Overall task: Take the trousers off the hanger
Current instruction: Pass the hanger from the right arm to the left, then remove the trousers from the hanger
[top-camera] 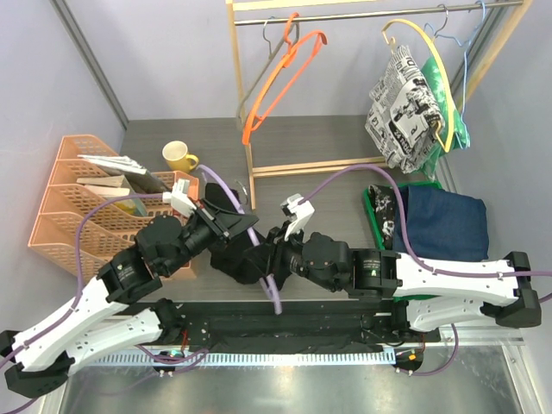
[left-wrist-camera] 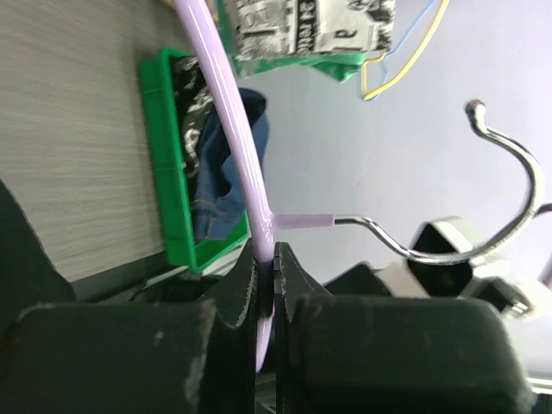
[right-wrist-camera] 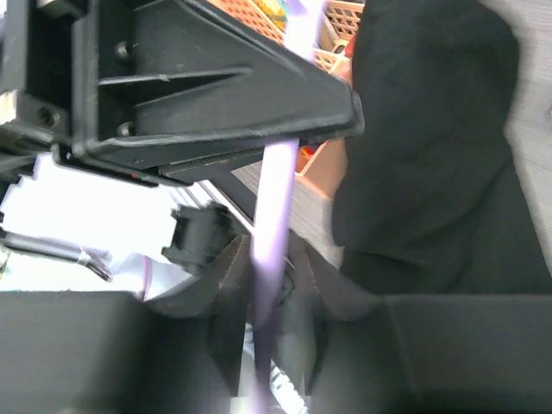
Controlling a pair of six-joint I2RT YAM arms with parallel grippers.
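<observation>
left fingers (left-wrist-camera: pixel 297 276): pinching the hanger (left-wrist-camera: pixel 246 155) tight
right fingers (right-wrist-camera: pixel 228 267): opening around the same bar
trousers (right-wrist-camera: pixel 431 155): draping limp, likely soft, light; bunched fold beside the bar looking best to grab

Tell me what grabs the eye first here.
At mid-table the left gripper clamps one lilac hanger and the right gripper opens around it, beside bunched black trousers. At back right, newspaper-print trousers hang on a yellow hanger from the rail.
</observation>
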